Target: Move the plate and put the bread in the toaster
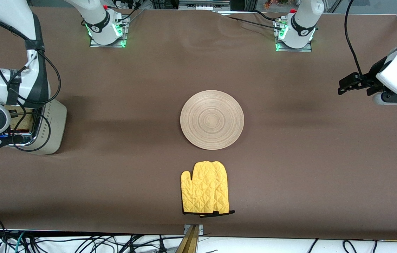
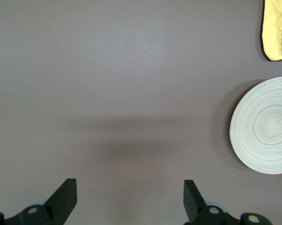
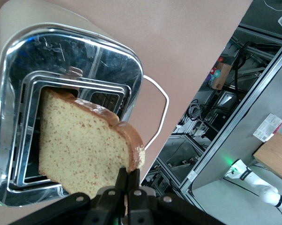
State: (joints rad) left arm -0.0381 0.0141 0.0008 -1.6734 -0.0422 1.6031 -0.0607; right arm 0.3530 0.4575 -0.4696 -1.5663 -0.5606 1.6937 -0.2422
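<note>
Yellow quilted oven mitt [image 1: 205, 188] lies nearest, round beige wooden plate [image 1: 212, 119] unmoved, left tool [image 2: 129, 199] waiting open over bare worktop [image 1: 307, 158]; right tool [image 3: 128, 183] pinches the speckled bread slice [image 3: 82, 145] with its lower end in a slot of the cream chrome-topped toaster [image 3: 61, 84], ready for release

Both arms are glossy white with dark grey joint bands, and green lights glow at their 2 bases. Black cables loop along the right arm, strapped down with black tape. A round black cap sits at its wrist. The left gripper [image 1: 342, 86] is black, its 2 fingers [image 2: 61, 199] wedge-shaped.
</note>
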